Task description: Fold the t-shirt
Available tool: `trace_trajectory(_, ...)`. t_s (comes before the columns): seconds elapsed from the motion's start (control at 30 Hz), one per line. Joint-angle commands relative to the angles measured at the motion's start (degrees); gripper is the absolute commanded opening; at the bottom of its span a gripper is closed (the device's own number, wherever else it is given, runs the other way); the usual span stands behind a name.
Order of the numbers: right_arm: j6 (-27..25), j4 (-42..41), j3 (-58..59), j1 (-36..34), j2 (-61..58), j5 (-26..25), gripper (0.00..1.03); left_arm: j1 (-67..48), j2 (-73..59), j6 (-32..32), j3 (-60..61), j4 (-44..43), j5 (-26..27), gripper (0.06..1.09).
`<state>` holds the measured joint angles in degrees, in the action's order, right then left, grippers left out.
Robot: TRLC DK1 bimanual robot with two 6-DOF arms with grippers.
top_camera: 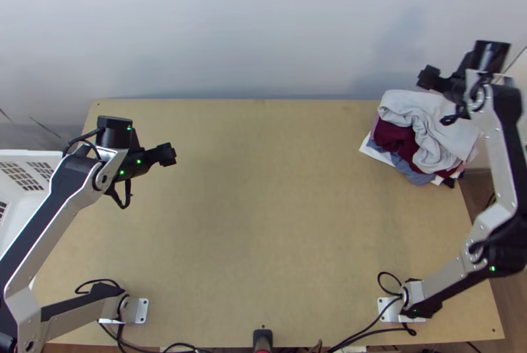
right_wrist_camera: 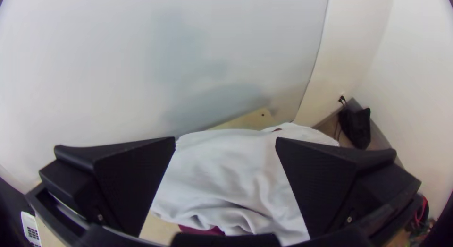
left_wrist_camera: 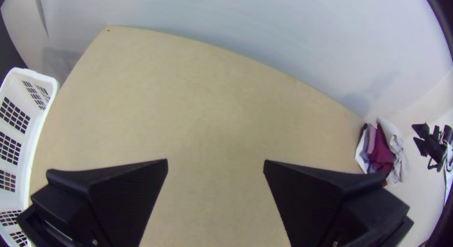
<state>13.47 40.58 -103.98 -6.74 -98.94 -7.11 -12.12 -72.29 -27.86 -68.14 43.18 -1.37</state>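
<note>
Over the desk, your left gripper gapes wide, empty; your right gripper, likewise, hangs near piled clothes crossing the right edge.

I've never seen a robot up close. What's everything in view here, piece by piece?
Table: one, light wood, centre
Wall: pale, behind the table
Top cloth: one, pale grey, bunched on the pile, far right corner
Other cloths: several, maroon, blue-grey, white, beneath it; exact count hidden
Basket: one, white, beyond the table's left edge
Unidentified object: one, black, on the floor
Cables: several, black, near edge
Arms: two, silver and black, left and right
Left fingers: two, black, apart
Right fingers: two, black, apart
</note>
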Motion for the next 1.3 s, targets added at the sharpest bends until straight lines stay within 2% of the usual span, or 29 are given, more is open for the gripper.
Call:
trace_trajectory(0.0, -0.7, -6.6, 8.9, 1.0, -5.6, -3.4, 0.98, 1.6, 1.0, 0.6, 0.9, 0.2, -0.2, 1.04)
trace_trajectory(0.2, -0.1, -13.4, 25.1, 2.5, -4.7, -5.1, 0.98, 3.2, 1.9, 1.5, 3.0, 0.2, -0.1, 1.04)
trace_trajectory(0.33, -0.1, -16.2, 29.5, 2.3, -4.5, -5.5, 0.98, 2.4, 1.7, 0.8, 2.9, 0.1, -0.1, 1.04)
trace_trajectory(0.53, -0.6, -16.3, 23.7, 0.5, -1.5, -5.4, 0.98, 1.8, 1.9, 0.6, 1.7, 0.2, -0.1, 1.05)
trace_trajectory(0.63, -1.3, -13.1, 16.8, 0.5, 1.2, -5.3, 0.98, 1.8, 2.8, 0.6, 1.0, 0.2, -0.3, 1.04)
trace_trajectory(0.77, -1.6, -8.8, 7.0, 2.2, 4.0, -5.0, 0.98, 1.4, 4.8, 0.8, -0.3, -0.6, -3.9, 1.04)
trace_trajectory(0.93, -1.5, -9.1, 4.5, 6.2, 10.1, -5.3, 0.98, 1.3, 8.6, 1.6, -1.0, -2.1, -8.5, 1.04)
trace_trajectory(1.07, -2.3, -9.8, 12.5, 10.3, 16.8, -6.7, 0.98, 1.3, 13.4, 5.2, 1.7, -4.5, -13.7, 1.04)
trace_trajectory(1.27, -6.5, -24.9, 42.5, 18.8, 34.1, -12.3, 0.98, 3.2, 24.6, 10.1, 13.7, -11.5, -17.4, 1.05)
